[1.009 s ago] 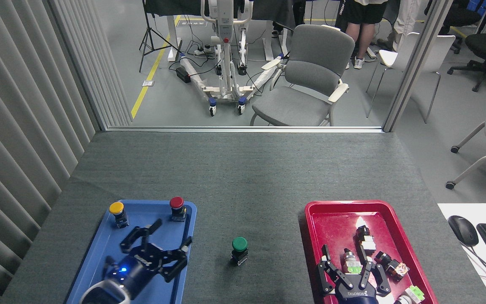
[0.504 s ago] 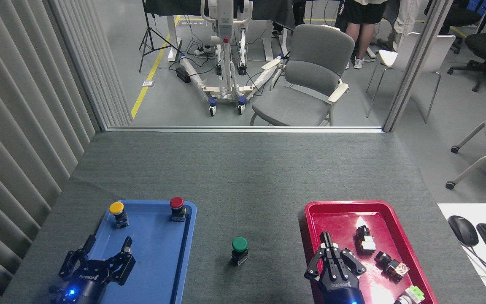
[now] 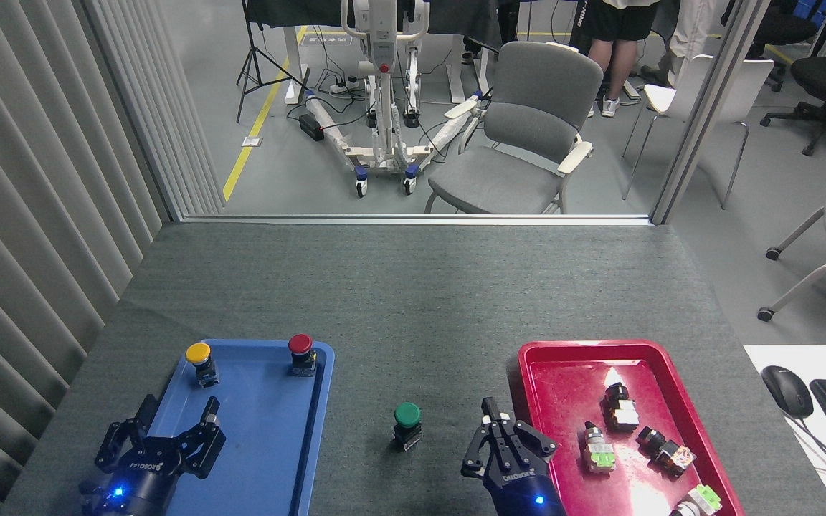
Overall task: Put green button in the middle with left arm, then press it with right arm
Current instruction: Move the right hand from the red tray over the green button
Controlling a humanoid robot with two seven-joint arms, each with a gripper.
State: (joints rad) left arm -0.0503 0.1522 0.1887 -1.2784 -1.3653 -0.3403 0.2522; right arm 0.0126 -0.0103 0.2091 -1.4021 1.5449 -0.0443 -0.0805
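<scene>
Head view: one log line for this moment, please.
green button: upright on bare table, between trays | left gripper: open, empty, over blue tray | right gripper: fingers together, right of button, not touching | press: not yet

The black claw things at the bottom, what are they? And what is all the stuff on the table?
They are a robot's two hands, called grippers. The picture is taken from the robot's own head, looking down at its table, so its arms come in from the bottom edge.

The left gripper has its fingers spread open over the blue tray and holds nothing. The right gripper has its fingers pinched together to a point and holds nothing either.

A yellow button and a red button stand at the far end of the blue tray. A green button stands alone on the grey table, between the two trays. The red tray holds several small switch parts. Behind the table are chairs and people's legs.
</scene>
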